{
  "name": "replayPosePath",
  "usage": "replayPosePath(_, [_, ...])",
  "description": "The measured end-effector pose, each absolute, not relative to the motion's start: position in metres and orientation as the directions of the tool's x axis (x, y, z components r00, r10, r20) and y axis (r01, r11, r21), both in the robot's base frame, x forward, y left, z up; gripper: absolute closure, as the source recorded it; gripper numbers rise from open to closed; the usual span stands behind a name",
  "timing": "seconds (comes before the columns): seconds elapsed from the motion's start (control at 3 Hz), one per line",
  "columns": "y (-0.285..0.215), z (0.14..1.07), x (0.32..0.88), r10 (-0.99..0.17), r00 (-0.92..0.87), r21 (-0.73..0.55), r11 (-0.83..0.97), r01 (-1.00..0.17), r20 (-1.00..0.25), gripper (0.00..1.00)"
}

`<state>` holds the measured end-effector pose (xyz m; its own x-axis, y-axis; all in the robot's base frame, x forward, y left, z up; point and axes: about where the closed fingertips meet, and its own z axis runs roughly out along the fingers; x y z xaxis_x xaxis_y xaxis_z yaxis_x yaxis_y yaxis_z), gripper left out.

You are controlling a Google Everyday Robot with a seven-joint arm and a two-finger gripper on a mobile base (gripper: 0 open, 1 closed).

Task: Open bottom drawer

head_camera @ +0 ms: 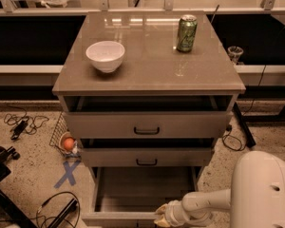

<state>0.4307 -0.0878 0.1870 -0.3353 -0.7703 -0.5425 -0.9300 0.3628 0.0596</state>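
The cabinet has three grey-taupe drawers. The bottom drawer point(133, 194) is pulled far out, its inside open to view and its front edge at the bottom of the camera view; its handle is hidden. My gripper point(160, 217) is at that front edge, at the drawer's right half, on the end of my white arm point(204, 205) that comes in from the lower right. The middle drawer point(146, 157) and top drawer point(146, 125) stand slightly ajar, each with a black bar handle.
A white bowl point(105, 56) and a green can point(186, 33) stand on the cabinet top point(147, 75). Cables point(19, 125), a wire basket with an orange ball point(67, 143) and a blue tape cross point(67, 173) lie on the floor at left. My white arm point(263, 191) is at right.
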Motion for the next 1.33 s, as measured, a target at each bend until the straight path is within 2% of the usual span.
replayPosePath(0.33, [-0.0862, 0.1861, 0.4293, -0.770, -0.335, 0.063, 0.361, -0.930, -0.543, 0.44])
replayPosePath(1.0, [-0.0848, 0.1861, 0.4281, -0.769, -0.335, 0.065, 0.360, -0.931, -0.543, 0.00])
replayPosePath(1.33, [-0.0842, 0.1879, 0.4286, -0.774, -0.332, 0.063, 0.357, -0.932, -0.540, 0.00])
